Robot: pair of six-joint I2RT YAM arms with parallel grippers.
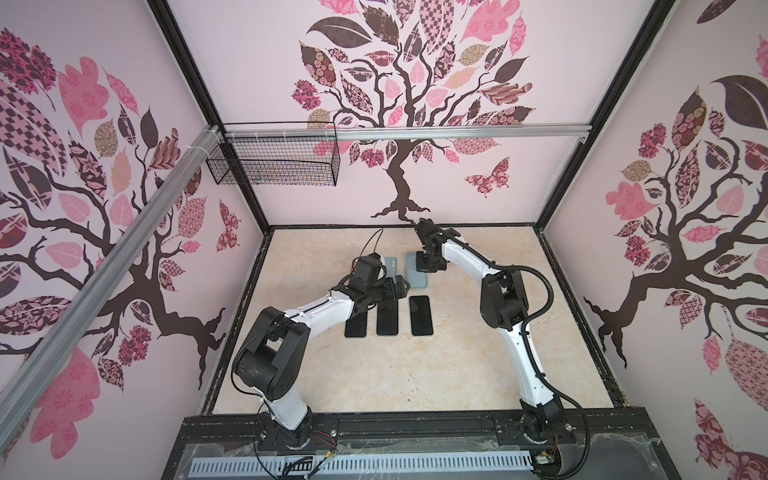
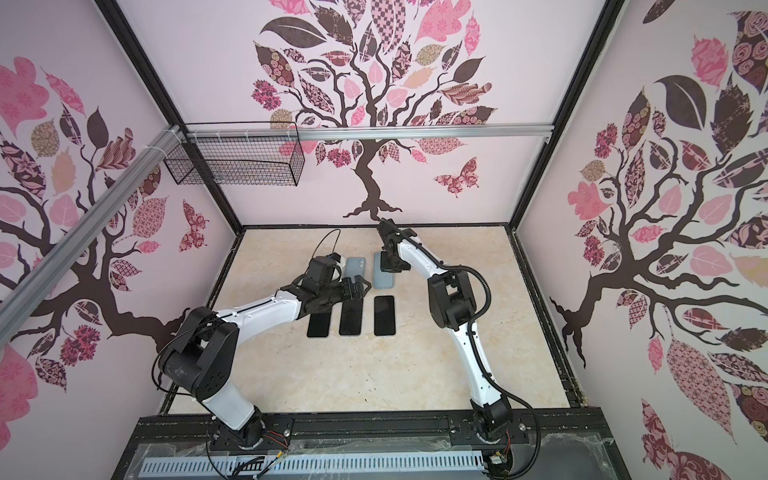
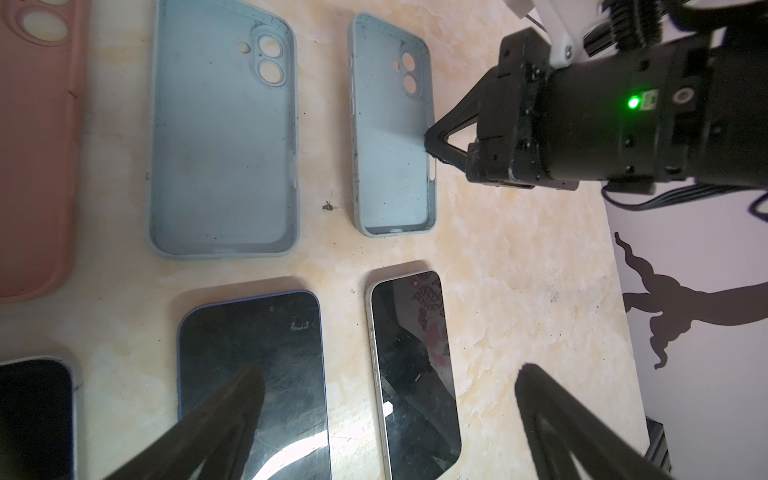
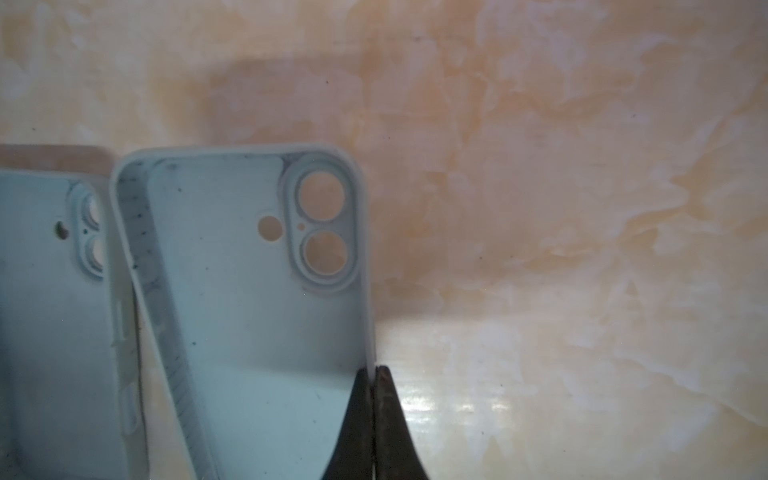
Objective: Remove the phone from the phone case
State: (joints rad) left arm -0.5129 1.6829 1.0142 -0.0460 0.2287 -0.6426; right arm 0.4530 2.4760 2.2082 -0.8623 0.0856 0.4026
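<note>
Locate the right pincer at the far row of the bench. Its jaws are closed narrow, clamped on the thin side wall of the grey-blue case, 1 finger inside the wall and 1 outside. The left wrist view shows the same grip partway along the long edge of the case. You cannot tell whether that edge is raised off the bench. The case is empty: its inner face and 2 camera holes are exposed.

Note the left pincer. Its jaws stand wide and hold nothing. It hovers over the near row, above the white-edged phone and the blue-edged phone.

Check the layout in both top views:
- 3 phones lie screen-up in the near row, out of any case. The third phone is at the left end, partly under the left arm.
- 3 cases lie in the far row. The second grey-blue case lies just beside the held one, apart from it. The pink case lies at the left end.
- The white-edged phone lies directly in front of the grey-blue case, apart from it.
</note>
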